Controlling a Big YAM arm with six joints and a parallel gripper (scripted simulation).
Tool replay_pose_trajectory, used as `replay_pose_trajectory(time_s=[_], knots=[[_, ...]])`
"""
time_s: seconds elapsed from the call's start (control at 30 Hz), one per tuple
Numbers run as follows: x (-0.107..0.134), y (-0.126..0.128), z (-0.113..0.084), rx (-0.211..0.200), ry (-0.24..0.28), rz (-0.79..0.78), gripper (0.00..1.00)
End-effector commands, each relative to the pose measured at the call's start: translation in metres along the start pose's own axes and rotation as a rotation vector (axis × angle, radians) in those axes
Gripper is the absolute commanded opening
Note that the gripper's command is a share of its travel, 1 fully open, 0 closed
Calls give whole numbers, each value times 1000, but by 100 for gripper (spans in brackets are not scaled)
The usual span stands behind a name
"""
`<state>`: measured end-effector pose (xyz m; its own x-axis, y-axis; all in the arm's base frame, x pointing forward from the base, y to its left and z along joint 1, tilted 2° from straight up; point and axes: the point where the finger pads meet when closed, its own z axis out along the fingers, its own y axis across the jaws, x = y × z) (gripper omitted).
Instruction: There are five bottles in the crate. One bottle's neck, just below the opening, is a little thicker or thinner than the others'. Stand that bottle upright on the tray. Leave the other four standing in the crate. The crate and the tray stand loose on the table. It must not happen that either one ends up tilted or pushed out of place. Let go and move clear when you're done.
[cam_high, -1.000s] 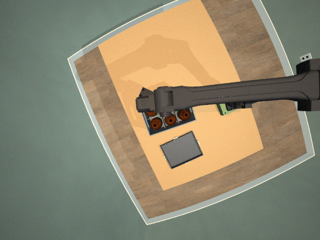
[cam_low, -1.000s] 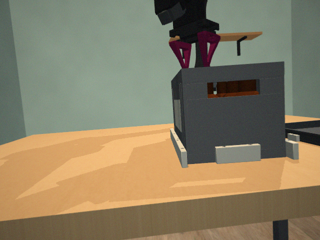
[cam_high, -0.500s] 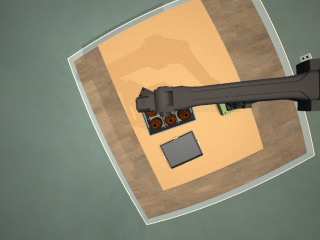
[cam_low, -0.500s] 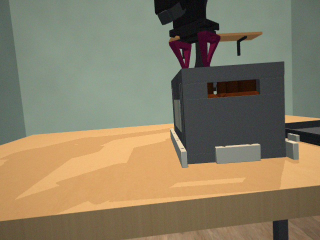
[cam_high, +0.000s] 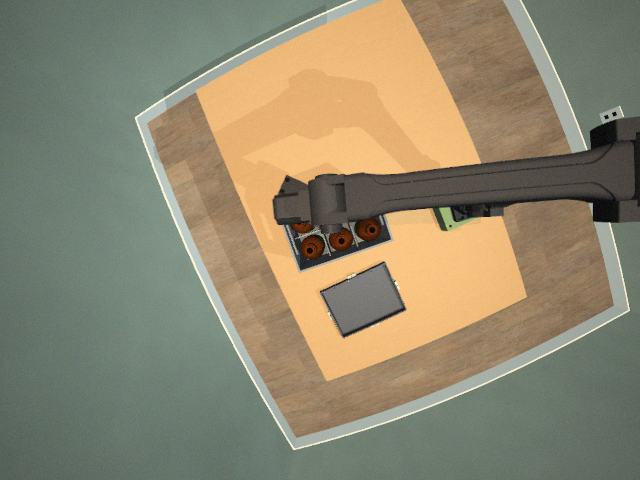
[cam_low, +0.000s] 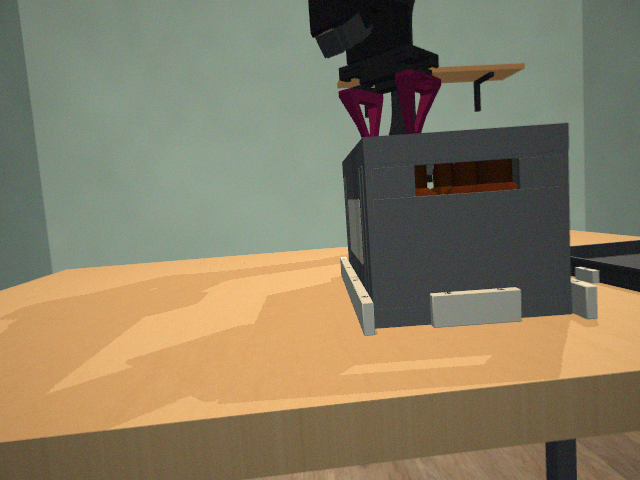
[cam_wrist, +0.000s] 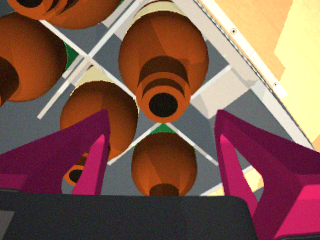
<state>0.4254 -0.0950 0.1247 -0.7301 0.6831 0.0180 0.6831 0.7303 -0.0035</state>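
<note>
Claw above brown, round-shouldered bottles.

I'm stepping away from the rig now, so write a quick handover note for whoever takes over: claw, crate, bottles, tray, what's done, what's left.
Claw: the magenta two-fingered claw is partly open over the crate, with nothing held.
Crate: the dark grey divided box stands on the table; brown round-bodied bottles stand inside.
Tray: the shallow dark grey rectangular tray lies beside the crate, bare.
Done: no bottle delivered.
Left: find the odd-necked bottle (I can't tell which), stand it upright on the tray, leave the other four.
</note>
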Motion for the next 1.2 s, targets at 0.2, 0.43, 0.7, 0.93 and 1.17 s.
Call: replay_pose_trajectory(time_s=[0.2, 0.43, 0.7, 0.93, 1.17], knots=[[4, 4, 15, 0, 4, 1, 61], [4, 4, 28, 5, 12, 1, 61], [5, 4, 36, 5, 12, 0, 61], [5, 4, 42, 5, 13, 0, 61], [5, 4, 42, 3, 9, 0, 61]])
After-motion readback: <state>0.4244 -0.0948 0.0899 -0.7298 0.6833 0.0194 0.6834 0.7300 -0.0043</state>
